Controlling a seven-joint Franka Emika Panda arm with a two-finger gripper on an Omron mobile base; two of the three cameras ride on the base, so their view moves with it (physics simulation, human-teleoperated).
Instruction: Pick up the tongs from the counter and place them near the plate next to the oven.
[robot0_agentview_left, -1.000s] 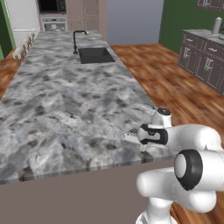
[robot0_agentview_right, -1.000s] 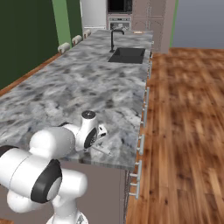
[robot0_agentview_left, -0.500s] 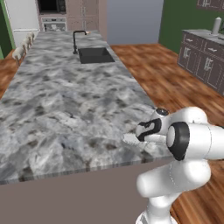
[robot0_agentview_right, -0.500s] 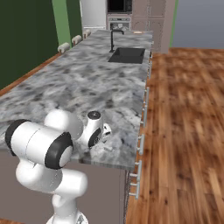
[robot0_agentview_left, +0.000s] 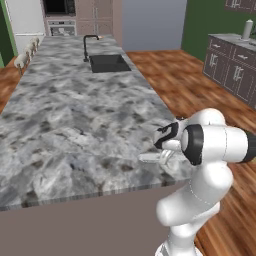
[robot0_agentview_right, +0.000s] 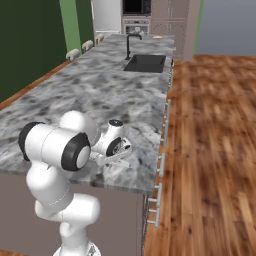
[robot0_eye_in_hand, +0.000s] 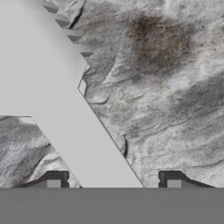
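Note:
The tongs (robot0_agentview_left: 149, 158) (robot0_agentview_right: 114, 161) lie flat on the marbled counter (robot0_agentview_left: 75, 115) (robot0_agentview_right: 95, 90), close to its near right edge. My gripper (robot0_agentview_left: 163, 155) (robot0_agentview_right: 106, 158) is down over them. In the hand view the pale tongs (robot0_eye_in_hand: 65, 109) run diagonally, comb-like teeth at the upper left, and their arm passes between my gripper (robot0_eye_in_hand: 113, 181) fingertips. The jaws are open, with a gap on each side of the arm. The small plate (robot0_agentview_left: 102, 36) (robot0_agentview_right: 158, 36) sits at the counter's far end, in front of the oven (robot0_agentview_left: 61, 28) (robot0_agentview_right: 135, 25).
A black sink (robot0_agentview_left: 106, 63) (robot0_agentview_right: 145, 62) and tap (robot0_agentview_left: 86, 46) sit midway along the counter. Dark cabinets (robot0_agentview_left: 232, 70) stand at the right across a wooden floor (robot0_agentview_right: 215, 130). The counter edge drops off just right of the tongs.
The hand has stayed low over the tongs while the arm's upper links swung round. The fingers are still wide open around the tongs' arm.

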